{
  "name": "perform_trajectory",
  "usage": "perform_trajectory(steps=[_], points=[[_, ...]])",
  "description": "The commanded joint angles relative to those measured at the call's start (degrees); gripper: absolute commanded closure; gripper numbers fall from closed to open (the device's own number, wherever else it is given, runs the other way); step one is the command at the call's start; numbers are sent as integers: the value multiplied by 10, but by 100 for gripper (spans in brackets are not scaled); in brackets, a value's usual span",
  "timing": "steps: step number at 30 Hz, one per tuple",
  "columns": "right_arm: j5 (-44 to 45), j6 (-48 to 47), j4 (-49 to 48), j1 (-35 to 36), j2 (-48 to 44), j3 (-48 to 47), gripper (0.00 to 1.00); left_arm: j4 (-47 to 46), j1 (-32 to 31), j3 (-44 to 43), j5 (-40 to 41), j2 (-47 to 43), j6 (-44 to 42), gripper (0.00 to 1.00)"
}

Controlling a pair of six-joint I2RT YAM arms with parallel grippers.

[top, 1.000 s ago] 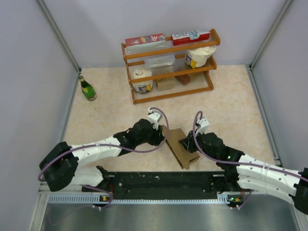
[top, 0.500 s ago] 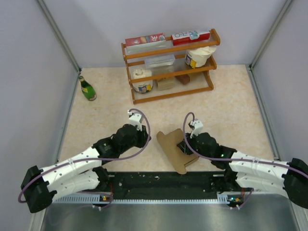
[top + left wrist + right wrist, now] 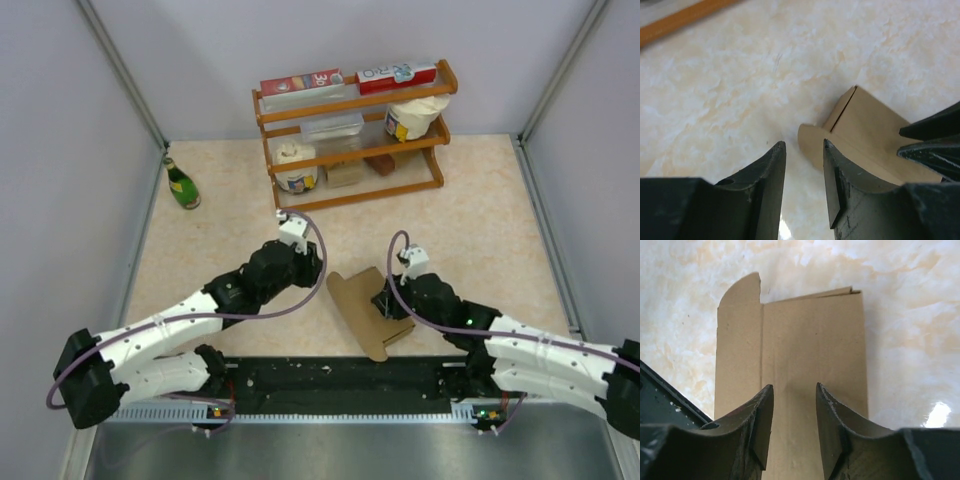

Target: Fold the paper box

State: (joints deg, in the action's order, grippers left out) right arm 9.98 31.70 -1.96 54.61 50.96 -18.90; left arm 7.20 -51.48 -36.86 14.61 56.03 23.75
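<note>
Paper box under right end effector, beside left end effector; both narrowly parted, empty.

I see pale grey walls boxing in a beige marbled bench, with a wooden rack at its back.

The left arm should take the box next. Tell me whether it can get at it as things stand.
Probably yes. The left gripper is open, and the rounded flap of the box lies just ahead of it with nothing between. The right gripper hovers over the box's other side.
</note>
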Motion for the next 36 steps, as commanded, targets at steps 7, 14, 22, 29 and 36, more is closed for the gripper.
perform_trajectory(steps=[7,14,22,29,36], points=[[182,137,386,5,-134,-166,63,-108,74,-201,-196,244,-66,63],[121,281,604,4,-80,-207,90,32,84,-354,-234,414,-105,80],[33,333,626,4,-79,-141,100,70,93,-364,-242,464,-112,100],[-36,329,513,5,-52,-88,100,62,92,-339,-288,484,-99,100],[-22,334,426,5,-20,-83,100,40,91,-313,-337,495,-90,100]])
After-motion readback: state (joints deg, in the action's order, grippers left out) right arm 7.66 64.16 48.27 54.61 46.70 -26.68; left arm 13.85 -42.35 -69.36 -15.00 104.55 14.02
